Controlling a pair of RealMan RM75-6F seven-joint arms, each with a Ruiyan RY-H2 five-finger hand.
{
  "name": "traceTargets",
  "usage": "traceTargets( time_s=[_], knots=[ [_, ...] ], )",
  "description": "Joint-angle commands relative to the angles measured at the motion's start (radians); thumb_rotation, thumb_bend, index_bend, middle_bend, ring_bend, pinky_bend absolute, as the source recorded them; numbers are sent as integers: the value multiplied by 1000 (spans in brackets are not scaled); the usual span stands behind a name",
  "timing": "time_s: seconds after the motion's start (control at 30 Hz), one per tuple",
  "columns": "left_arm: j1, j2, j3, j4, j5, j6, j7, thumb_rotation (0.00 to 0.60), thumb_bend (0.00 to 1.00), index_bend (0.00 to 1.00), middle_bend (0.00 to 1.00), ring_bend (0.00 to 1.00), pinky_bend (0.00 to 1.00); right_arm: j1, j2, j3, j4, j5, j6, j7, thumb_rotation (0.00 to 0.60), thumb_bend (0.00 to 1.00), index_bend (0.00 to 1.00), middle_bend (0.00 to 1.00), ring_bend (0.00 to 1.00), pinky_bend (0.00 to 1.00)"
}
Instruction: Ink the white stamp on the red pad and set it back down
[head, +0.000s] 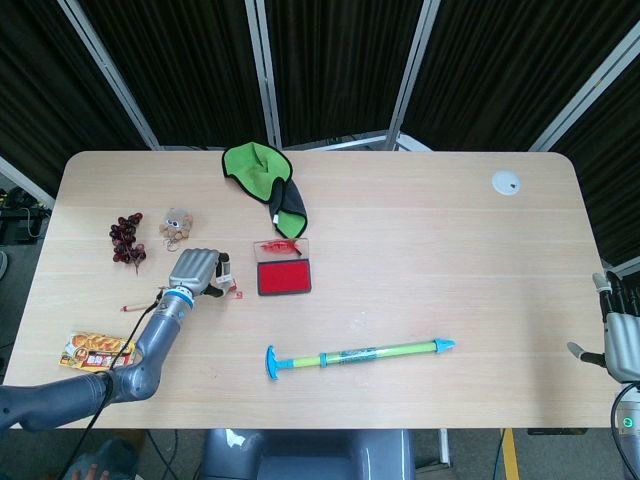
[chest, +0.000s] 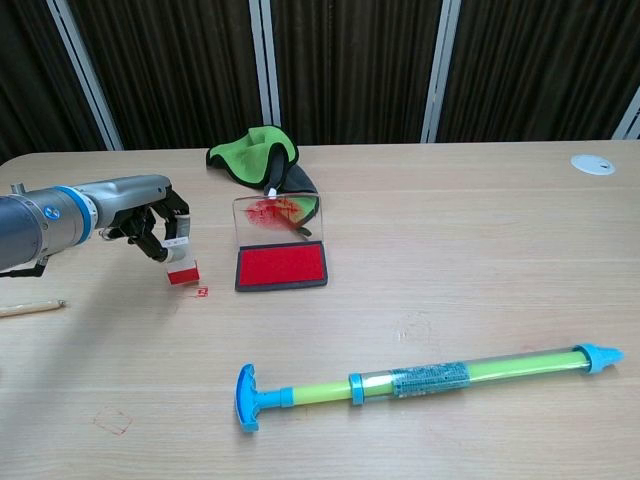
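My left hand (head: 195, 270) (chest: 148, 215) grips the white stamp (chest: 181, 262), whose red-inked base sits low over the table, left of the red ink pad (head: 284, 275) (chest: 281, 265). The pad lies open with its clear, red-smeared lid (chest: 278, 214) standing up behind it. In the head view the stamp (head: 225, 275) shows only as a sliver at the fingers. A small red mark (chest: 202, 292) shows on the table just right of the stamp. My right hand (head: 622, 335) hangs off the table's right edge, holding nothing, fingers apart.
A green cloth (head: 263, 178) lies behind the pad. A long green and blue toy pump (head: 358, 354) lies near the front. Dark grapes (head: 126, 238), a small toy figure (head: 177, 224), a pencil (head: 138, 306) and a snack packet (head: 97, 349) sit at the left. A white disc (head: 507, 182) is far right.
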Motion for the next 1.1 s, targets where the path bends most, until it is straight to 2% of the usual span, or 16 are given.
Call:
traceTargets(
  time_s=[0.03, 0.23, 0.4, 0.5, 0.6, 0.77, 0.83, 0.9, 0.97, 1.03, 1.1],
  knots=[
    [1, -14, 1, 15, 4, -4, -6, 600, 370, 537, 512, 745, 835, -1, 0, -1, 2, 2, -1, 1, 600, 0, 0, 0, 0, 0],
    [2, -34, 2, 27, 4, -5, -4, 600, 353, 509, 468, 741, 832, -5, 4, -1, 2, 3, 3, 8, 600, 0, 0, 0, 0, 0],
    [2, -36, 0, 21, -1, 4, 6, 600, 210, 291, 256, 733, 827, -8, 7, -1, 1, 0, 6, 12, 600, 0, 0, 0, 0, 0],
    [2, -30, -1, 9, -7, 8, 15, 600, 154, 218, 171, 728, 823, -8, 8, -2, 0, -1, 6, 14, 600, 0, 0, 0, 0, 0],
    [4, -17, -3, -11, -7, 16, 20, 600, 125, 188, 116, 725, 819, -8, 9, -2, -1, -3, 7, 16, 600, 0, 0, 0, 0, 0],
    [15, 27, -12, -70, 18, 47, 13, 600, 123, 173, 77, 723, 816, -9, 12, -2, -6, -7, 9, 21, 600, 0, 0, 0, 0, 0],
    [34, 73, -28, -120, 72, 117, -3, 600, 122, 169, 69, 721, 815, -10, 14, -2, -11, -12, 14, 25, 600, 0, 0, 0, 0, 0],
    [75, 132, -21, -197, 151, 191, -34, 600, 110, 169, 60, 704, 802, -13, 18, -4, -17, -18, 19, 31, 600, 0, 0, 0, 0, 0],
    [131, 197, -13, -257, 240, 301, -68, 600, 69, 161, 29, 632, 744, -15, 23, -5, -24, -28, 26, 38, 600, 0, 0, 0, 0, 0],
    [176, 244, 10, -298, 290, 363, -75, 600, 27, 127, 5, 486, 588, -17, 27, -7, -32, -37, 32, 43, 600, 0, 0, 0, 0, 0],
    [225, 297, 41, -350, 323, 421, -61, 600, 0, 55, 0, 185, 236, -18, 31, -10, -40, -49, 37, 51, 600, 0, 0, 0, 0, 0]
  ],
)
